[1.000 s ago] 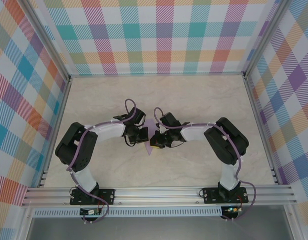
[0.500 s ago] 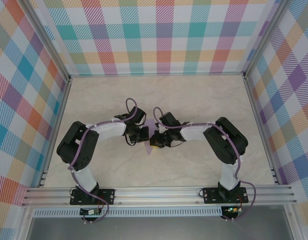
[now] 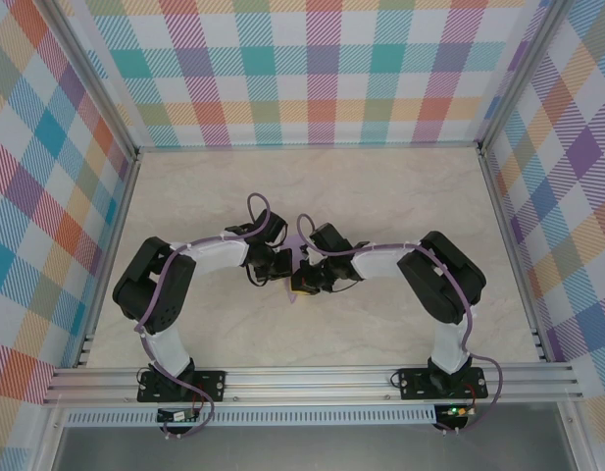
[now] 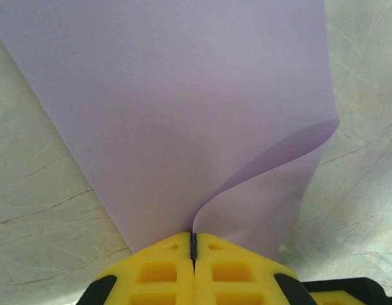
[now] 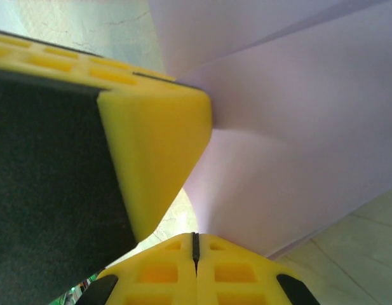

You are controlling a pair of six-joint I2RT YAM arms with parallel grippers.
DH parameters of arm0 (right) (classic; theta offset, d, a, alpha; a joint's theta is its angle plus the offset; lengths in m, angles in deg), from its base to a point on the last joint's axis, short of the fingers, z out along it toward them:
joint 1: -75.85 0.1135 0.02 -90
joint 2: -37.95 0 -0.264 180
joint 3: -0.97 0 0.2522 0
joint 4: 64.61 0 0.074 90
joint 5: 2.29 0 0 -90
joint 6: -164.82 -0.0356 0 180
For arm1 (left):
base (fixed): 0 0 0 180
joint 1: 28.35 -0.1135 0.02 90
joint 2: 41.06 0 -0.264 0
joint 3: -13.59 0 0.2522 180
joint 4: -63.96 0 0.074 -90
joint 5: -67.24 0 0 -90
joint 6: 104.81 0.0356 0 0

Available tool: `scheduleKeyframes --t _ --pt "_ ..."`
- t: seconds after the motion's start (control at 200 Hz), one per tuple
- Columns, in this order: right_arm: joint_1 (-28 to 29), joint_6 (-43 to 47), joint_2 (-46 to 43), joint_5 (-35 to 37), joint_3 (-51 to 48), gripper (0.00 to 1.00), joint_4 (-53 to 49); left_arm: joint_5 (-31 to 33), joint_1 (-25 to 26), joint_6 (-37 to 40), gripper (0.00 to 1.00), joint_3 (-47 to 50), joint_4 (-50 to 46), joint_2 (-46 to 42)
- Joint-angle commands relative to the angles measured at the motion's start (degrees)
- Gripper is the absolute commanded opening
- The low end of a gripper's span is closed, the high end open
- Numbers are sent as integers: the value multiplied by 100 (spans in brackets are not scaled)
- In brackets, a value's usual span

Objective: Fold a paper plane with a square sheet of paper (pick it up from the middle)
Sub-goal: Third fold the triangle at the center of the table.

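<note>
The pale lavender sheet of paper (image 4: 183,108) is partly folded and hangs between both grippers at the table's middle. From above its pointed near tip and a small patch beyond the grippers peek out. My left gripper (image 4: 194,240) is shut on a curled flap of the sheet, which runs straight into the seam between the yellow fingers. In the right wrist view the paper (image 5: 297,127) bends down into my right gripper (image 5: 195,243), whose jaws are shut on its lower fold. One yellow finger of the left gripper (image 5: 154,140) presses against the paper right beside it. The two grippers (image 3: 294,271) nearly touch.
Marbled beige tabletop (image 3: 380,196) lies all round the arms. Checked walls with metal posts (image 3: 493,167) close in the back and sides. An aluminium rail (image 3: 312,381) runs along the near edge behind the arm bases.
The right gripper has slid a little left toward the left gripper and pinched fully shut. Less paper shows below the grippers from above. The left gripper stays shut.
</note>
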Motion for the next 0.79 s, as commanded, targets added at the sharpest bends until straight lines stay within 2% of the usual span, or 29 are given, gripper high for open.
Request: scheduleKeyframes --t 0.0,0.435,0.79 --pt "34 56 57 26 -110 5 -38 -59 -76 13 1 44 71 58" --pt "36 166 57 236 -110 4 -275 -72 -76 9 1 79 97 85" --pt "59 206 -228 -4 -293 4 74 76 -76 75 0 39 26 45"
